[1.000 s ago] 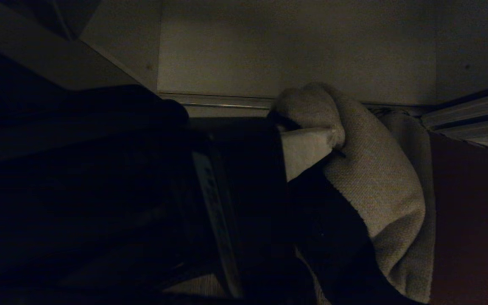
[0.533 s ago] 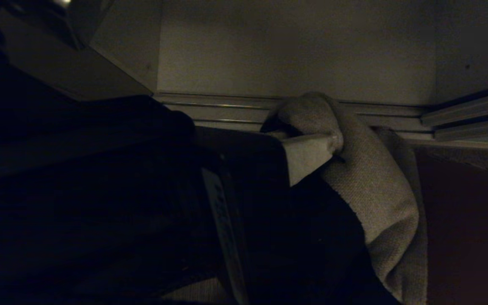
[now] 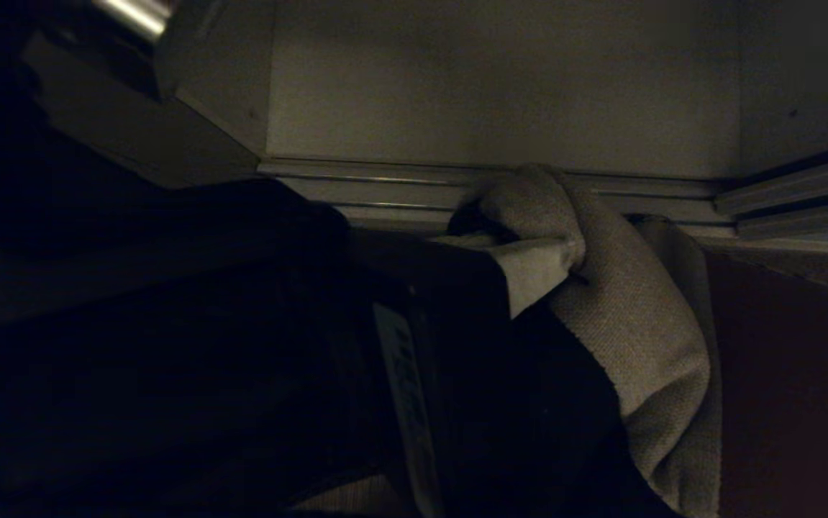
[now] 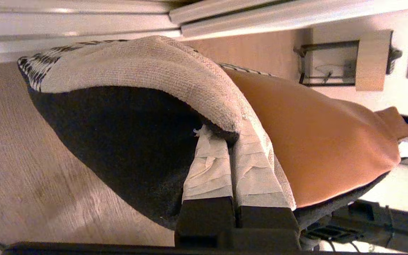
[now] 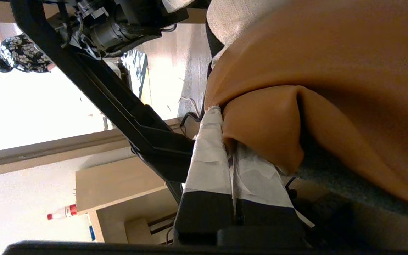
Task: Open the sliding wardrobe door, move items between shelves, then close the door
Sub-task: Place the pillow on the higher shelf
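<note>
Head view very dim, warm brown cast; the left arm (image 3: 190, 345) is near-black mass with no detail, only the cushion (image 3: 629, 316) weave and the back wall (image 3: 500, 79) catch faint light, small glint on metal top left. Left wrist view well lit, warm, sharp on the cushion (image 4: 147, 67), deep shadow under its fold. Right wrist view: window (image 5: 30, 109) blown out white, backlit arm links silhouetted, close fabric soft.

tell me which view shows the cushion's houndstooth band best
The left wrist view: the cushion shows its black-and-white band at one corner. The head view shows only dim beige and rust fabric, the right wrist view only the rust block and some plain beige.
</note>
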Robot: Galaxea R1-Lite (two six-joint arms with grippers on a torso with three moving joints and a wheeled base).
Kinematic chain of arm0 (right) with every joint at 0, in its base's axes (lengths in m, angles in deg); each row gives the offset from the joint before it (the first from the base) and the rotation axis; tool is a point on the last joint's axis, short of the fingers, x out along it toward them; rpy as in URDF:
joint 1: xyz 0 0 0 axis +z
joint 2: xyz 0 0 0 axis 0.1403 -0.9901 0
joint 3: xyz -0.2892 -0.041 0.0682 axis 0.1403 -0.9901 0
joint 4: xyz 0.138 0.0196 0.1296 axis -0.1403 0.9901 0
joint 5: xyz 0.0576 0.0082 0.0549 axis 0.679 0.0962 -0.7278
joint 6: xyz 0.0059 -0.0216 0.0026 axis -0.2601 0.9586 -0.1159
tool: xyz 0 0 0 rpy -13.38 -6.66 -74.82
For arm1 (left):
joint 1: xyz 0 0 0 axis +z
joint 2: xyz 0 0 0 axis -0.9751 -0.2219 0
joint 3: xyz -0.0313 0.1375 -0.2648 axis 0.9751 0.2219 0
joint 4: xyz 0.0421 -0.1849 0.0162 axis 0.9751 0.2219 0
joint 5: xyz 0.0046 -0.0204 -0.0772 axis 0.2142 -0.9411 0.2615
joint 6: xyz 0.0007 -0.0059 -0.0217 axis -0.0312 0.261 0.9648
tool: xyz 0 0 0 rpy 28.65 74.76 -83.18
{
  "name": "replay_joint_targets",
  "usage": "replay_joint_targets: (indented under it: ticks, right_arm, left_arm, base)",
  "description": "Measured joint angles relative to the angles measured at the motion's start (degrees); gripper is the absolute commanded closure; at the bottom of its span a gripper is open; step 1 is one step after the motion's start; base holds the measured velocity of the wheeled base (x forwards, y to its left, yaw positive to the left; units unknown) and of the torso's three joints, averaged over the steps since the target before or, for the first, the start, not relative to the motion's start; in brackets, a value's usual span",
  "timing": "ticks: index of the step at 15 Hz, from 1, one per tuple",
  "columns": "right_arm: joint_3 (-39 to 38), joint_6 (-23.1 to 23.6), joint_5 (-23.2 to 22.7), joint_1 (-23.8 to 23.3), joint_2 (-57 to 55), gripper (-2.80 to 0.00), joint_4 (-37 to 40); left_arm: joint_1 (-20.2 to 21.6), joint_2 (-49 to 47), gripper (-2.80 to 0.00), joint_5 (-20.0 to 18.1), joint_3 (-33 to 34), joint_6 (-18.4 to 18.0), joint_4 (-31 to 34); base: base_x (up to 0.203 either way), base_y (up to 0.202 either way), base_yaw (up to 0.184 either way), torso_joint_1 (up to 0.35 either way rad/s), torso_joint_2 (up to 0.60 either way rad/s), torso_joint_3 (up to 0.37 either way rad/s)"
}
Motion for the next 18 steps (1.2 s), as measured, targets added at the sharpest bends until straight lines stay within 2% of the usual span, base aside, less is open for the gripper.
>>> replay_joint_targets:
  ticks: [4,18]
  right_arm:
    - [-0.29,-0.02,-0.01,0.04,0.02,0.0,-0.05]
    - [-1.56,-0.06,1.03,0.0,-0.14,0.0,-0.29]
  left_arm:
    - [0.0,-0.35,0.0,-0.03,-0.8,-0.29,0.13]
    - [-0.2,0.96,0.0,-0.31,-2.74,-0.33,0.34]
  base:
    - [0.0,0.0,0.0,0.0,0.0,0.096]
    - [0.0,0.0,0.0,0.002,0.0,0.2]
